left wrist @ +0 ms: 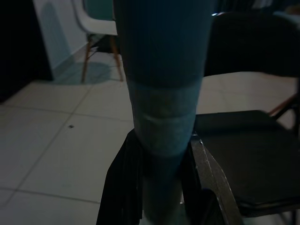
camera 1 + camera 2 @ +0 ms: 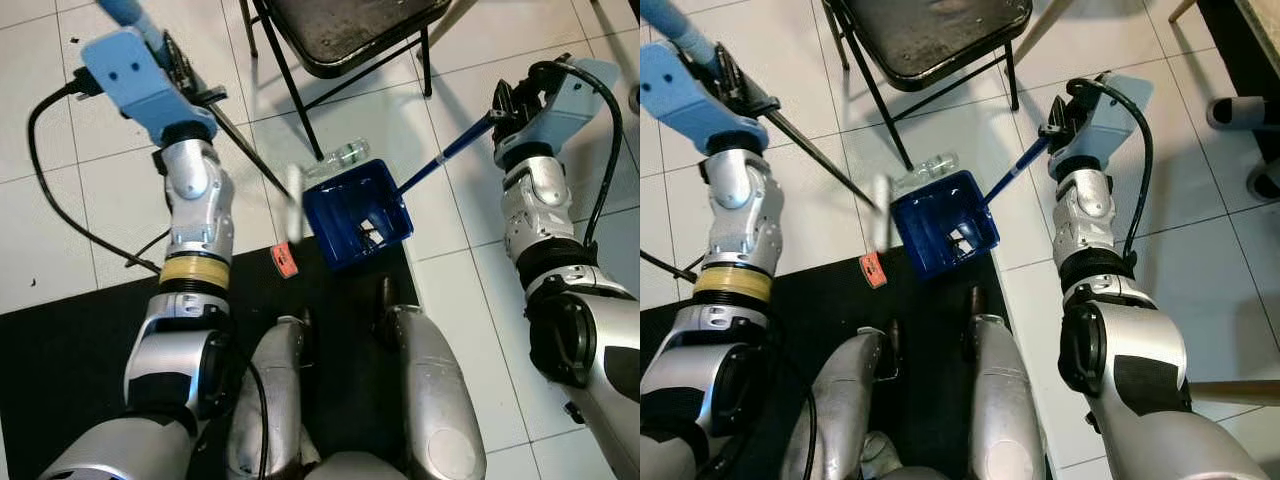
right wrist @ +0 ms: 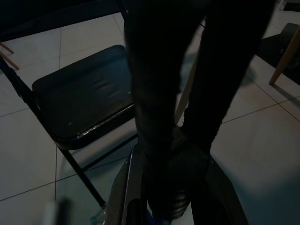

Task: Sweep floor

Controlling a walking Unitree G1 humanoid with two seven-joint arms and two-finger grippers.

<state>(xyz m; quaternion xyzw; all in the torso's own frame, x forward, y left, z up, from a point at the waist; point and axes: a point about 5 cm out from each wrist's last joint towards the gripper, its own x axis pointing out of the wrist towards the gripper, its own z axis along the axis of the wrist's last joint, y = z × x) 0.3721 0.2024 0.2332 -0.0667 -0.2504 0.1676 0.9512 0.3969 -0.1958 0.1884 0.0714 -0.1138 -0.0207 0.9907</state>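
My left gripper [image 2: 188,80] is shut on the light blue handle [image 1: 161,108] of a broom, high at the left. Its dark shaft runs down to a pale, blurred broom head [image 2: 294,205] on the tiles. Just right of that head sits a dark blue dustpan [image 2: 357,213], tilted, with small white scraps inside. My right gripper [image 2: 507,108] is shut on the dustpan's blue handle [image 2: 445,157]. A clear plastic bottle [image 2: 340,157] lies on the floor, touching the pan's far edge. A small red scrap [image 2: 286,260] lies on the black mat's edge.
A black folding chair [image 2: 340,35] stands straight ahead, its legs close behind the bottle. A black mat [image 2: 70,350] lies under my legs. Black cables hang from both wrists. White tiled floor spreads left and right; a wooden chair leg [image 3: 284,51] stands off to one side.
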